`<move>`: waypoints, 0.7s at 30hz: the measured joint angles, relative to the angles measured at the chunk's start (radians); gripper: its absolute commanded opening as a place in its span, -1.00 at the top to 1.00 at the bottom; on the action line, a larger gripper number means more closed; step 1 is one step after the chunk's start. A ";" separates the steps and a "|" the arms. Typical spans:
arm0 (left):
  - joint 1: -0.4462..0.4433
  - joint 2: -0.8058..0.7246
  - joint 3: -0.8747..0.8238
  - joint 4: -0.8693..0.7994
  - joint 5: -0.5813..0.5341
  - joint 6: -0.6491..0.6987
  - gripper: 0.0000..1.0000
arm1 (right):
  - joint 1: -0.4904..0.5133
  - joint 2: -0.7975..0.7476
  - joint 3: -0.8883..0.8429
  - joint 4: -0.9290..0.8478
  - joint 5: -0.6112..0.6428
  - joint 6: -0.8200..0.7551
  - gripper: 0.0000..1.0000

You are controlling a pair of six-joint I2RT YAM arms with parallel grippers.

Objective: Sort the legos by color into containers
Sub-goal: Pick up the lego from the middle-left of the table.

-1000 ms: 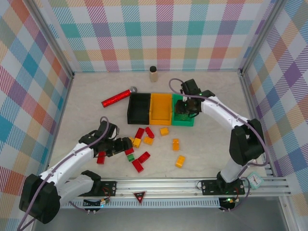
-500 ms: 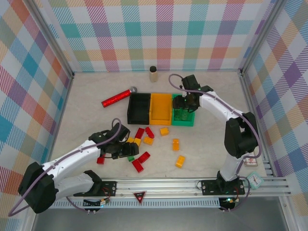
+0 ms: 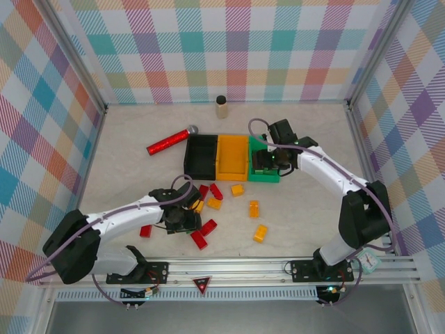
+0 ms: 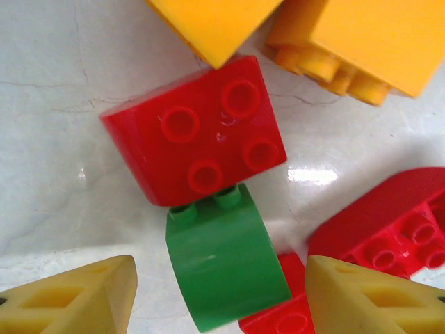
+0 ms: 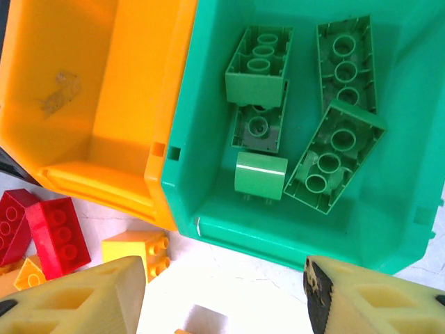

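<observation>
End effector of left arm (image 3: 182,221) has reached green lego (image 4: 222,271).

Looks like glossy moulded plastic on the red brick (image 4: 198,132) and green brick (image 4: 222,268), lightly scuffed; same smooth shiny plastic on the green bin (image 5: 389,223) and orange bin (image 5: 118,42); reads as polished, marble-look on the tabletop (image 4: 62,139), throwing glare.

Three bins (image 3: 232,177); five green legos (image 5: 334,156) in the green bin (image 5: 389,229).
</observation>
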 measured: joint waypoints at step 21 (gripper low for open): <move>0.000 -0.024 0.217 -0.091 -0.048 0.003 0.49 | 0.012 -0.048 -0.077 0.029 0.004 0.005 -0.25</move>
